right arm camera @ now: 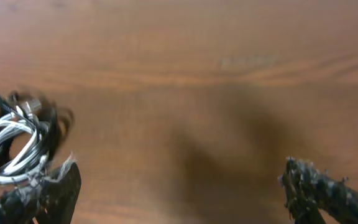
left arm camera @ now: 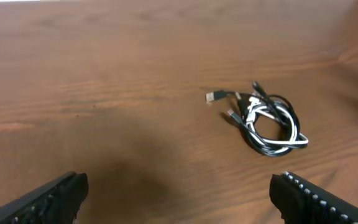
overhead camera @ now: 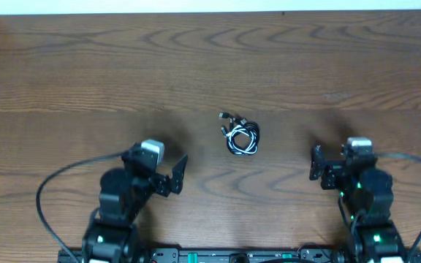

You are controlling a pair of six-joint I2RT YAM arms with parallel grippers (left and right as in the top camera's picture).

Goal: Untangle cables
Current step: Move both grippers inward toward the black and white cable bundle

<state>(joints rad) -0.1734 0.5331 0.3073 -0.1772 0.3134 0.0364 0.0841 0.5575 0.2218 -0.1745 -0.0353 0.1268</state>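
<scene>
Overhead view: a brown wooden table [overhead camera: 196, 58] is filling the frame, and two black robot arms are reaching up from the bottom edge. The cables [overhead camera: 241, 136] are lying in one small tangled bundle at the centre of the frame, with the white cable [overhead camera: 248, 132] and the black cable [overhead camera: 233, 117] looped through each other. The left gripper [overhead camera: 159, 166] is sitting at lower left and the right gripper [overhead camera: 342, 162] at lower right. Both are apart from the bundle, which is lying between them and slightly higher in the frame. Left wrist view: the left gripper's fingers [left arm camera: 48, 199] are showing only as dark tips in the two bottom corners, spread wide and gripping nothing. Bare wood is lying between them. The bundle is resting right of centre, above the right-hand tip and clear of it, with a small silver plug [left arm camera: 214, 96] sticking out toward the left. Right wrist view: the picture is blurring slightly. The right gripper's fingers are also standing wide apart in the bottom corners, with nothing held between them. The bundle is sitting at the left edge of the frame, just above the left-hand tip. It is not touching that tip.
</scene>
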